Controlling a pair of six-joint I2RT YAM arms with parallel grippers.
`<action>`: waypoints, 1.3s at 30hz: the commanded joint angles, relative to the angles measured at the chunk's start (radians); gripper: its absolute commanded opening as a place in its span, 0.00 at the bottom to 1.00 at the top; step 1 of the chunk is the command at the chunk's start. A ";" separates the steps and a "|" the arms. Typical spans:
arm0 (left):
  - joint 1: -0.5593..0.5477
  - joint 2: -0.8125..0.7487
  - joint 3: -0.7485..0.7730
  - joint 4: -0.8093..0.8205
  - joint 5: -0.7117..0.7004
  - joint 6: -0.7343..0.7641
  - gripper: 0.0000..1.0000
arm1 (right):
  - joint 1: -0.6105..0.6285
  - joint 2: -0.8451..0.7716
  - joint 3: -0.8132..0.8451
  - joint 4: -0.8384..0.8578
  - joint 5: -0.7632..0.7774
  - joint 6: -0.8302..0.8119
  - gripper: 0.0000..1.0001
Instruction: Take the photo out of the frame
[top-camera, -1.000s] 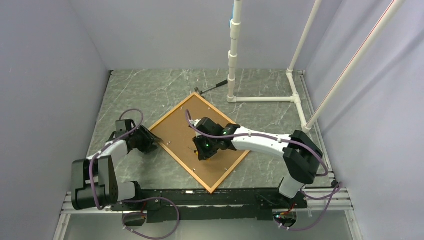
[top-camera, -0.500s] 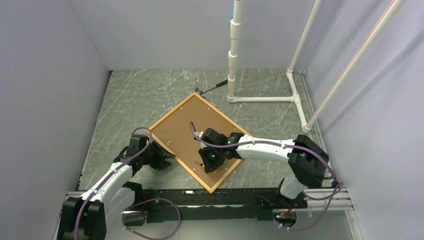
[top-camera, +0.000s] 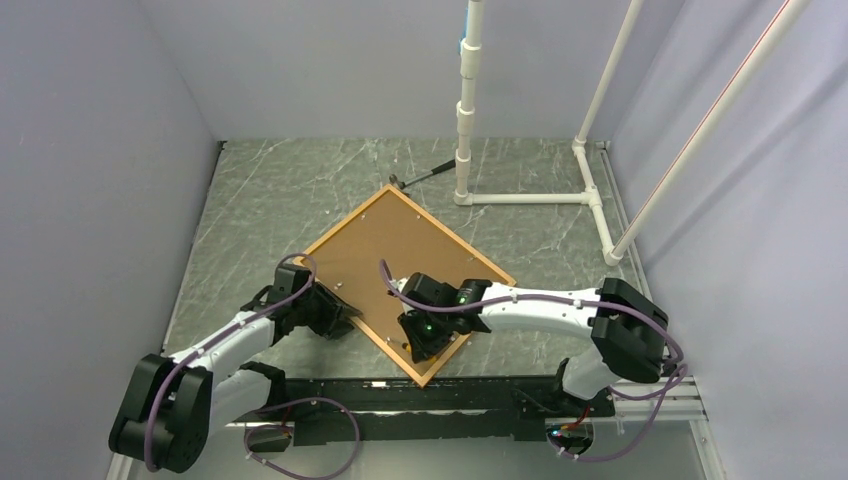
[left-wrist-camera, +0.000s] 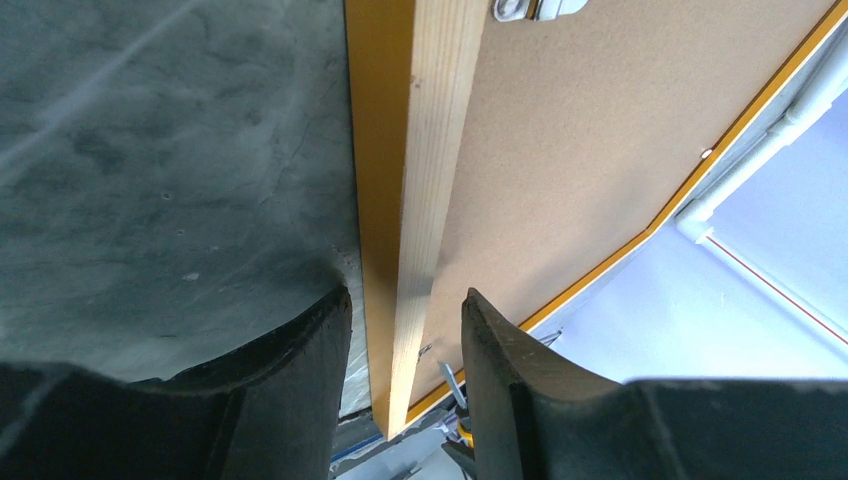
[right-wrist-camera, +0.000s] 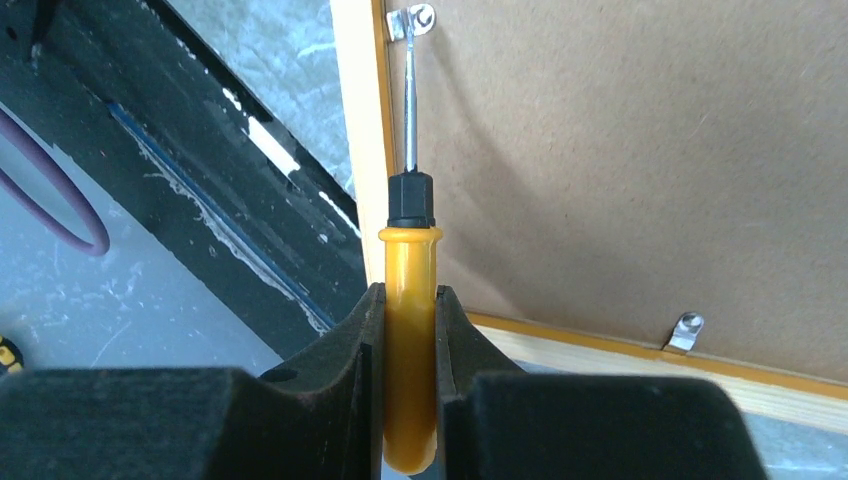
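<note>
Orange wood borders the frame (top-camera: 345, 222), which lies face down on the grey marbled table (top-camera: 270, 190), turned like a diamond with one corner toward my bases. Inside it sits the photo (top-camera: 400, 240), showing only its plain brown board back, flat within the border on every side. My left gripper (top-camera: 335, 315) is at the frame's near-left edge. Its fingers (left-wrist-camera: 290, 390) stand spread astride the pale wooden rail, one on the outer side and one over the board, with a thin gap at the inner finger, so nothing is pinched. My right gripper (top-camera: 425, 335) hangs over the board near the closest corner, fingers pressed onto the orange handle of a screwdriver (right-wrist-camera: 409, 270). Its slim metal shaft runs along the rail, and the tip is at a small silver clip (right-wrist-camera: 410, 20) fixed at the board's edge. A second clip (right-wrist-camera: 686, 330) sits on the adjoining rail. Across the table a white pipe stand (top-camera: 465, 120) rises just beyond the frame's far corner.
</note>
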 joint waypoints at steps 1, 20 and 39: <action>-0.014 0.022 -0.008 -0.006 -0.075 -0.007 0.44 | 0.017 -0.057 -0.034 -0.022 0.013 0.035 0.00; -0.028 0.034 -0.040 0.011 -0.083 -0.003 0.09 | 0.032 0.033 0.001 0.053 0.024 0.062 0.00; -0.043 0.050 -0.045 0.007 -0.091 -0.002 0.00 | 0.031 0.109 0.078 0.075 0.209 0.143 0.00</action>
